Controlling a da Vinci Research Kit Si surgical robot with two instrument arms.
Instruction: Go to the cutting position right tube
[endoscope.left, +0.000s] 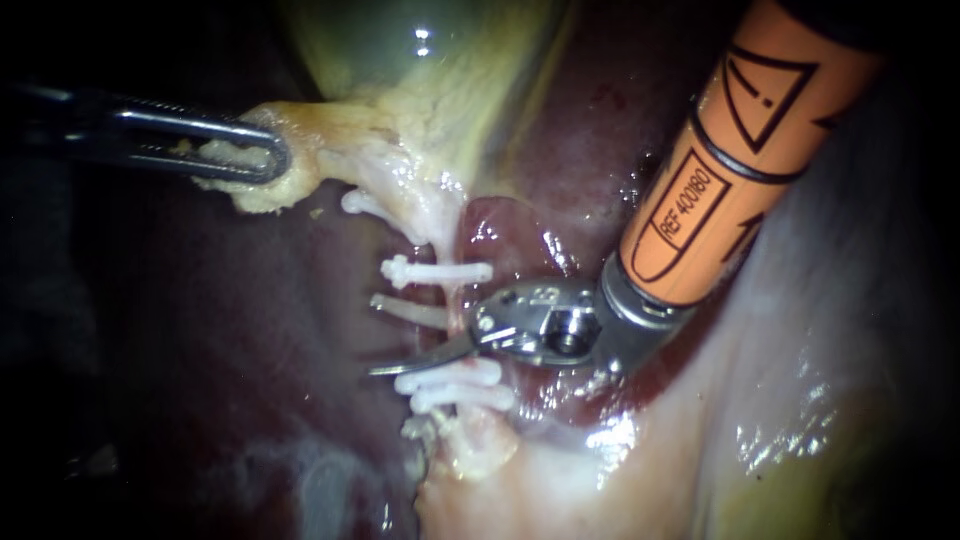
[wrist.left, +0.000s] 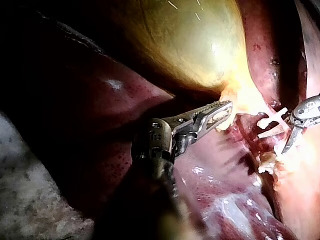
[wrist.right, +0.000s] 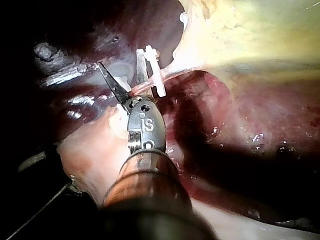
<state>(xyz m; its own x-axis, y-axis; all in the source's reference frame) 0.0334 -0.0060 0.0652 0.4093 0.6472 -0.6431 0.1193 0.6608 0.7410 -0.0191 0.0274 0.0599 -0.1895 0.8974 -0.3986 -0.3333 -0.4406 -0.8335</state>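
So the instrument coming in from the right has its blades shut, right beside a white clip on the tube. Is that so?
Not quite: the right instrument has its blades open, with the tube running between them, right beside a white clip. The right wrist view shows the gap.

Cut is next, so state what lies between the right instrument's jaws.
In the right wrist view, a pink tube crosses the gap between the open jaws of the right instrument, near their hinge; a white clip sits on it beyond one jaw.
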